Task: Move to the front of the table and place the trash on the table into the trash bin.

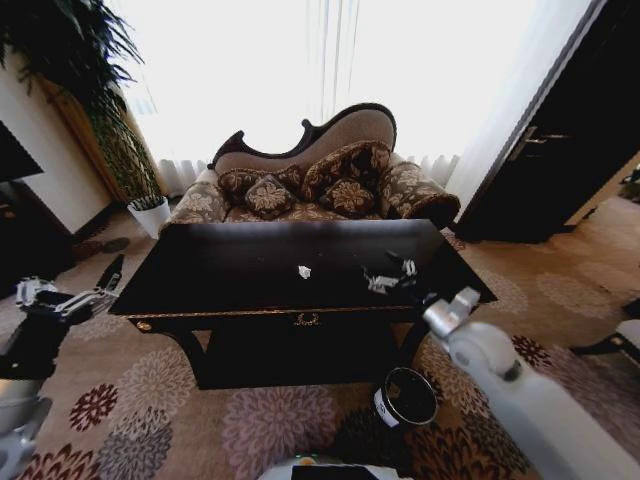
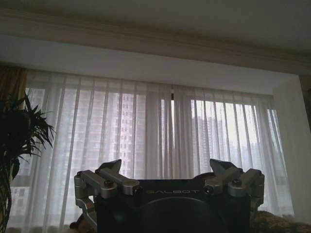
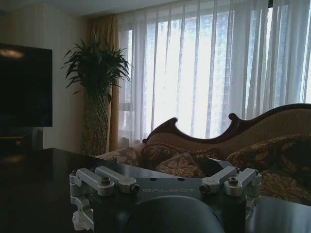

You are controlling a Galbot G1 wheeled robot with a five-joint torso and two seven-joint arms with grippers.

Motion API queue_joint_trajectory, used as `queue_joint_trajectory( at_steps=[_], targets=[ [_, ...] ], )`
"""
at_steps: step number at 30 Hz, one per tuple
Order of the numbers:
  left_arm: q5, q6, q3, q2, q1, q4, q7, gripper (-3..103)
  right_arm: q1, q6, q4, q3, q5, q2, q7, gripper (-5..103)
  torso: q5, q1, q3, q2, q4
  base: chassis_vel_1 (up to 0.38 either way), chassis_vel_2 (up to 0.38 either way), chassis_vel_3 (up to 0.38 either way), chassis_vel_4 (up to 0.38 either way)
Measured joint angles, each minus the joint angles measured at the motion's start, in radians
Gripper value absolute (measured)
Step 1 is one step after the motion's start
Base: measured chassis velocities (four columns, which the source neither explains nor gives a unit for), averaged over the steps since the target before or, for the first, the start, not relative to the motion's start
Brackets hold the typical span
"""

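The glossy black table (image 1: pixel 220 275) with gold trim stands straight ahead of me. A small white paper ball (image 1: pixel 303 271) lies near the middle of its top. The round trash bin (image 1: pixel 405 397) with a black rim stands on the carpet below the table's front right corner. My right gripper (image 1: pixel 452 310) hovers above the right part of the table top, open and holding nothing. My left gripper (image 1: pixel 62 298) hangs open off the table's left end.
An ornate sofa (image 1: pixel 320 180) with patterned cushions stands behind the table, with bright curtains behind it. A tall potted plant (image 1: pixel 120 150) stands at the far left, dark doors at the right. Flowered carpet (image 1: pixel 260 420) lies open in front of the table.
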Motion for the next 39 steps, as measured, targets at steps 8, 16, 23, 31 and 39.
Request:
queue_joint_trajectory(
  at_steps=[8, 16, 23, 31, 39],
  targets=[
    [0.004, 0.0, -0.023, -0.028, 0.012, 0.002, 0.0, 100, 0.198, -0.091, -0.004, -0.222, 0.024, -0.102, 0.071, 100, 0.0, 0.0, 0.0, 0.0, -0.0002, 0.0, 0.0, 0.0, 0.0],
    [0.018, -0.011, -0.037, -0.057, 0.018, 0.047, -0.033, 100, 0.484, -0.105, -0.057, -0.585, -0.023, -0.085, 0.144, 100, -0.0004, 0.0, 0.0, 0.0, 0.0001, 0.0, 0.0, 0.0, 0.0],
    [0.021, -0.01, -0.059, -0.06, 0.02, 0.056, -0.038, 100, 0.657, -0.113, -0.144, -0.803, -0.024, -0.004, 0.193, 100, 0.0001, 0.0, 0.0, 0.0, 0.0, 0.0, 0.0, 0.0, 0.0],
    [0.023, -0.008, -0.066, -0.072, 0.021, 0.051, -0.038, 100, 0.883, -0.144, -0.233, -1.001, 0.025, 0.082, 0.202, 100, -0.0004, 0.0, 0.0, 0.0, 0.0002, 0.0, 0.0, 0.0, 0.0],
    [0.021, -0.008, -0.079, -0.067, 0.015, 0.063, -0.036, 100, 0.892, -0.155, -0.302, -1.06, -0.013, 0.123, 0.152, 100, -0.0001, 0.0, 0.0, 0.0, -0.0001, 0.0, 0.0, 0.0, 0.0]
  ],
)
